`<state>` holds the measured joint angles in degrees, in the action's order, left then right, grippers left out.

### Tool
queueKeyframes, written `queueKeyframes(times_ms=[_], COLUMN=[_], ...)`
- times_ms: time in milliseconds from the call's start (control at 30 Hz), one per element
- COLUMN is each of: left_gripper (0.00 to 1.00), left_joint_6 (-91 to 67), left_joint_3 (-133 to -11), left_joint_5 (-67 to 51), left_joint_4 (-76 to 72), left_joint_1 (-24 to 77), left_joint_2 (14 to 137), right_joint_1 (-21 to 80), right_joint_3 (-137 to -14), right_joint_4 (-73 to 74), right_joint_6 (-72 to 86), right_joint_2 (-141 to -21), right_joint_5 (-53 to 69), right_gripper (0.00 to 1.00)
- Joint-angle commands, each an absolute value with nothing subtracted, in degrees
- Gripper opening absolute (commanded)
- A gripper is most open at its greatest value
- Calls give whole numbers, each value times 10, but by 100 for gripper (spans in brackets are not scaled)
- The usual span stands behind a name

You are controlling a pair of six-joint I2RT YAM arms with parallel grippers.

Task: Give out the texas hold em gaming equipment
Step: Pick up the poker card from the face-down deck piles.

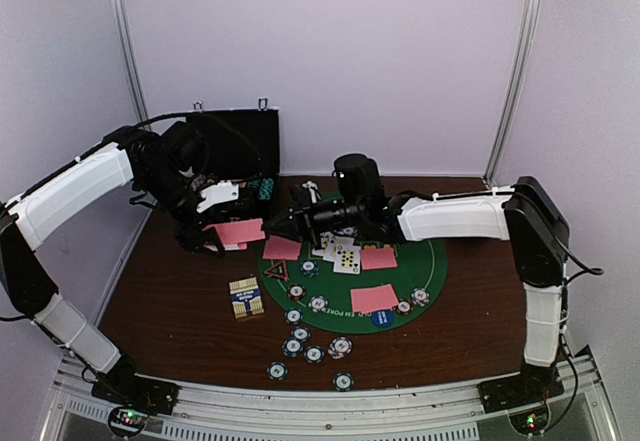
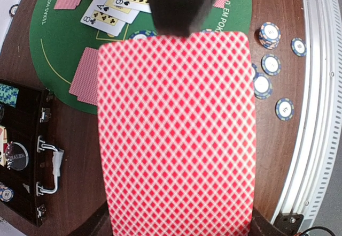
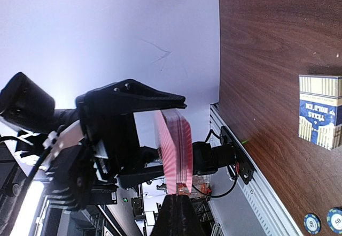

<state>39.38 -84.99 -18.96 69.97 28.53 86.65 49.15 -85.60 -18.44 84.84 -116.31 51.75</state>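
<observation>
1. The deck (image 2: 176, 134) of pink-red-backed cards is off the table, held over the brown tabletop at the left edge of the green mat (image 1: 420, 261), its patterned back facing the left wrist camera.
2. The left gripper (image 1: 222, 239) is clamped on the deck. The right wrist view shows its two fingers on either side of the stack, which stands on edge.
3. The right gripper (image 1: 278, 223) reaches across from the mat with its jaws drawn together at the deck's far edge. How many cards it has, if any, cannot be told.
4. Already laid out on the mat are four spots of face-down cards (image 1: 282, 248) (image 1: 379, 257) (image 1: 373, 298) and a fan of face-up cards (image 1: 342, 253) between them.
5. The mat also carries a red-edged triangle (image 1: 277, 271), a blue marker disc (image 1: 381, 317) and a few chips near its front rim.
6. More poker chips (image 1: 300, 341) lie on the bare wood just in front of the mat. A card box (image 1: 246, 297) stands to the left.
7. Judged from this, the deal is well underway but not finished. The deck is in the air with a card about to be peeled off, and teal chips appear to sit in the open black case (image 1: 235, 141) behind.
</observation>
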Motion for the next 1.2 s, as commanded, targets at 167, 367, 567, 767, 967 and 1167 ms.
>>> queueKeyframes(times_ms=[167, 367, 567, 767, 967, 1167], left_gripper=[0, 0, 0, 0, 0, 0], left_joint_6=[403, 402, 396, 394, 394, 393], left_joint_3=[-845, -841, -850, -857, -862, -860], left_joint_5=[-178, -178, -197, -202, -206, -206], left_joint_4=[675, 670, 672, 677, 682, 681], left_joint_1=[286, 286, 286, 286, 286, 286], left_joint_2=[870, 871, 872, 872, 869, 869], right_joint_1=[420, 371, 435, 486, 505, 511], right_joint_3=[-718, -670, -739, -799, -833, -844], right_joint_4=[-284, -231, -166, -203, -201, -222], right_joint_6=[866, 814, 766, 796, 799, 819], right_joint_2=[-1049, -1008, -1036, -1100, -1138, -1152], right_joint_5=[510, 515, 513, 519, 525, 526], right_gripper=[0, 4, 51, 57, 58, 53])
